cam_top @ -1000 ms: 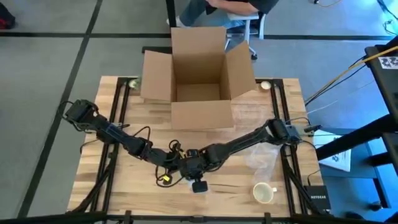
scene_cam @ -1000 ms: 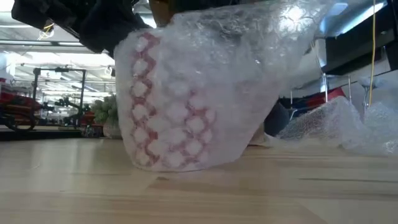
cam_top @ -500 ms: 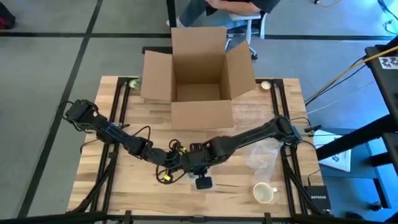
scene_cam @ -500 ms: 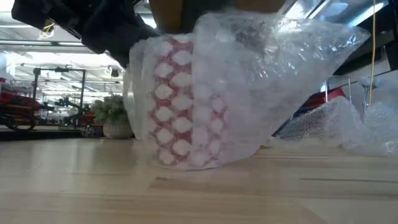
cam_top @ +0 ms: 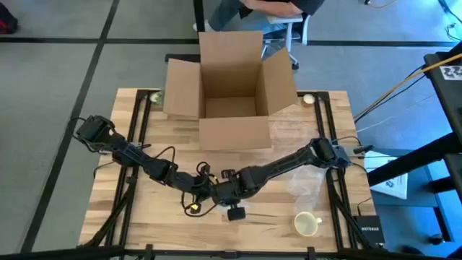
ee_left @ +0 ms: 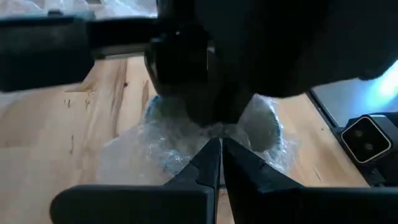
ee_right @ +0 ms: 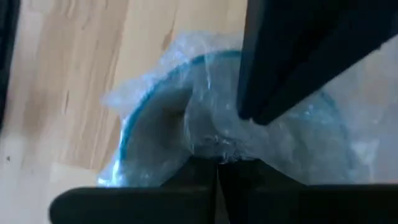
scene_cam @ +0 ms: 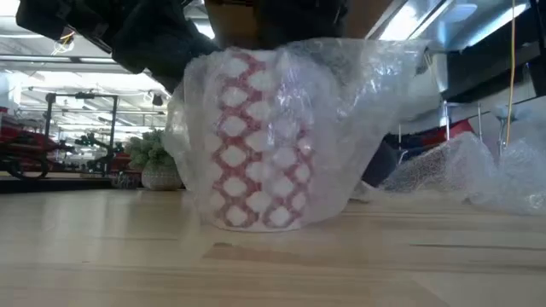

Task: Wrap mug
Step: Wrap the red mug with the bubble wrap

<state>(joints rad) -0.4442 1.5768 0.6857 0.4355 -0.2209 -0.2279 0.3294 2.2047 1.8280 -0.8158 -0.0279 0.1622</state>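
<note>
Low view: mug [scene_cam: 260,145], red-patterned, sitting at frame center on the tabletop [scene_cam: 273,264], swathed in bubble wrap [scene_cam: 367,94]. Both claws are meeting over it at lower center of the high view; left claw [ee_left: 219,163] pinching the wrap shut, right claw [ee_right: 217,163] likewise clamping it. Wrapping is mid-way, I judge; next, tucking loose film. Open box [cam_top: 229,87] above, a second mug [cam_top: 306,224] lower right, clear.
</note>
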